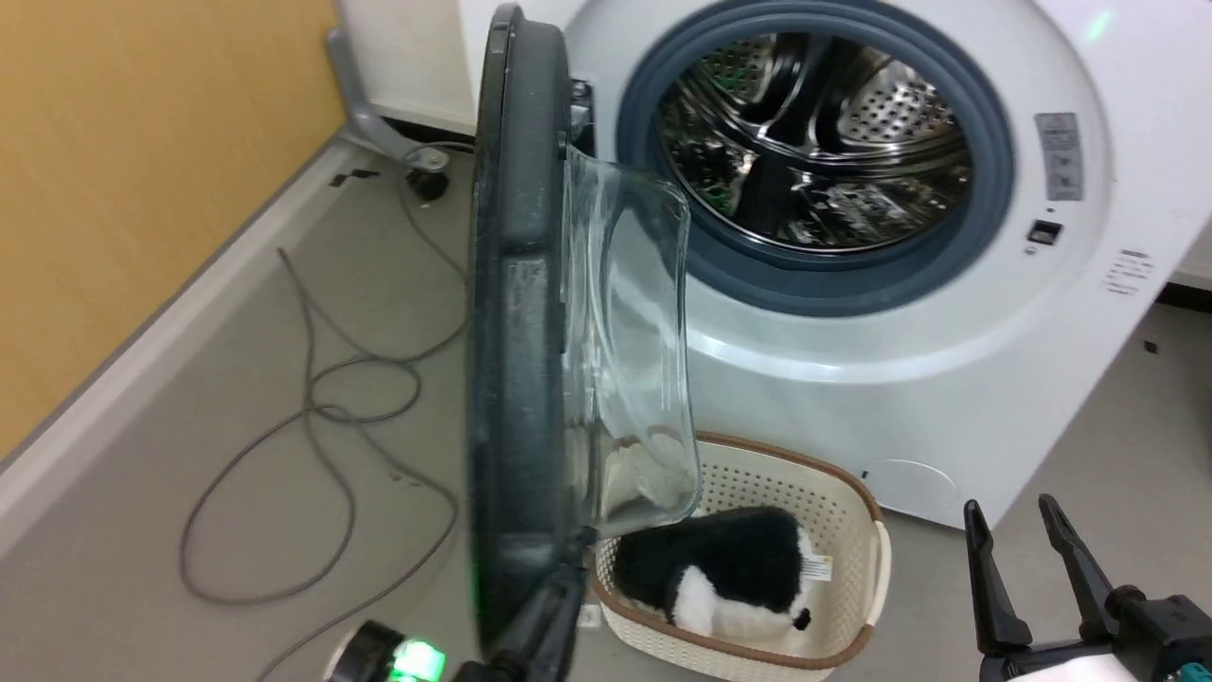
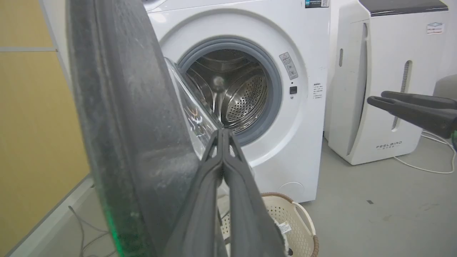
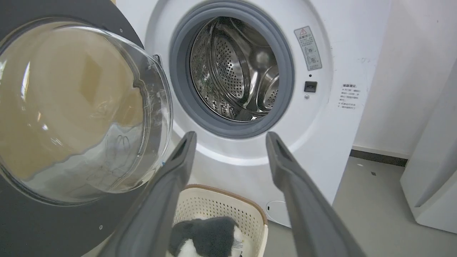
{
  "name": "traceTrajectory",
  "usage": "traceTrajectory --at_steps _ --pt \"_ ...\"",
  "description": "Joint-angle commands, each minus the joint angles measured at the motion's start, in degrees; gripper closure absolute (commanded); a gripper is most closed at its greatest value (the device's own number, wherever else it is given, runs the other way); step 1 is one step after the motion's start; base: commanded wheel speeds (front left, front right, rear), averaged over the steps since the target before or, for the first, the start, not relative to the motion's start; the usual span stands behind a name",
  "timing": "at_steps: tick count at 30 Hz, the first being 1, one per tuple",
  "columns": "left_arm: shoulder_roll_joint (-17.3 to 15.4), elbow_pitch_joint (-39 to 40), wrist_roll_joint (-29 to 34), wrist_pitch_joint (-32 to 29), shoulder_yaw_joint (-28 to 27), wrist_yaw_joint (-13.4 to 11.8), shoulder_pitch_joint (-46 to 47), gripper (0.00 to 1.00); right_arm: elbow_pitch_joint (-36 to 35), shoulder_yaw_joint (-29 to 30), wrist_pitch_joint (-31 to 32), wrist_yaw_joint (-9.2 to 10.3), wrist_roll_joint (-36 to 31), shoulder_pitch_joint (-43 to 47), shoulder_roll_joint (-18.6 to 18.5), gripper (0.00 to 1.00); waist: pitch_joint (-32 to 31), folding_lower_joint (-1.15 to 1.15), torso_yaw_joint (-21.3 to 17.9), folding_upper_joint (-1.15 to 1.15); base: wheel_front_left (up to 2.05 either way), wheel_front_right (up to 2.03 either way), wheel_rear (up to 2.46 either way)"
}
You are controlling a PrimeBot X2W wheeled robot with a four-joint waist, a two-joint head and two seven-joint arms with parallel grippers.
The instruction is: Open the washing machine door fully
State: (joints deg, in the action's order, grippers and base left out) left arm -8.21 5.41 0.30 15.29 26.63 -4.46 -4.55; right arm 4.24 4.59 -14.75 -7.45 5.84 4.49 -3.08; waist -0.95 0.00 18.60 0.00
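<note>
Grey floor, washing machine door edge-on; left gripper, pinched shut beside its rim, should push steadily outward

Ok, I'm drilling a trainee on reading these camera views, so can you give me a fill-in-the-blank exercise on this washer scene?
1. The left end effector, beside the rim of the washing machine door, has its two fingers pressed ____.
2. The right end effector has its two fingers spread ____.
3. The black-and-white plush toy lies in the cream perforated ____ on the floor below the door.

Missing words: together; apart; basket.
</note>
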Motion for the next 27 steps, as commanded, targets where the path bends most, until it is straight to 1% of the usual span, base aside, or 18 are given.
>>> traceTrajectory --at_steps 1,4,7,9,14,20,27 --pt "-1.25 -0.63 -0.65 -0.29 -2.03 -1.36 -1.17 1.0 0.0 0.15 -0.25 -0.03 0.67 0.45 0.2 0.0 0.07 0.0 1.53 0.0 0.0 0.0 0.0" --pt "-2.32 -0.22 -1.21 -0.29 -4.37 -2.7 -1.57 1.0 0.05 0.22 -0.25 -0.03 0.81 0.74 0.2 0.0 0.2 0.0 3.12 0.0 0.0 0.0 0.0" --pt "-3.46 0.3 -2.69 -0.29 -8.01 -4.23 -1.8 1.0 0.29 -0.19 -0.25 -0.03 0.64 0.83 0.2 0.0 0.39 0.0 4.27 0.0 0.0 0.0 0.0" --pt "-4.62 0.02 -4.27 -0.29 -10.8 -4.61 -1.71 1.0 0.41 -0.23 -0.25 -0.03 0.54 0.78 0.2 0.0 0.56 0.0 5.04 0.0 0.0 0.0 0.0" --pt "-7.8 -2.8 -6.73 -0.43 -15.32 -3.78 0.86 1.0 0.6 -0.45 -0.25 -0.03 -0.07 0.15 0.2 0.0 1.1 0.0 6.16 0.0 0.0 0.0 0.0" --pt "-8.78 -10.97 -10.77 -0.35 -20.46 -3.65 5.6 1.0 0.37 -0.89 -0.25 -0.03 -0.52 -0.65 0.2 0.0 1.89 0.0 5.65 0.0 0.0 0.0 0.0" --pt "-8.39 -17.05 -15.13 -0.31 -27.57 -3.16 10.63 1.0 0.25 -0.28 -0.25 -0.03 -1.67 -0.86 0.2 0.0 3.85 0.0 4.28 0.0 0.0 0.0 0.0"
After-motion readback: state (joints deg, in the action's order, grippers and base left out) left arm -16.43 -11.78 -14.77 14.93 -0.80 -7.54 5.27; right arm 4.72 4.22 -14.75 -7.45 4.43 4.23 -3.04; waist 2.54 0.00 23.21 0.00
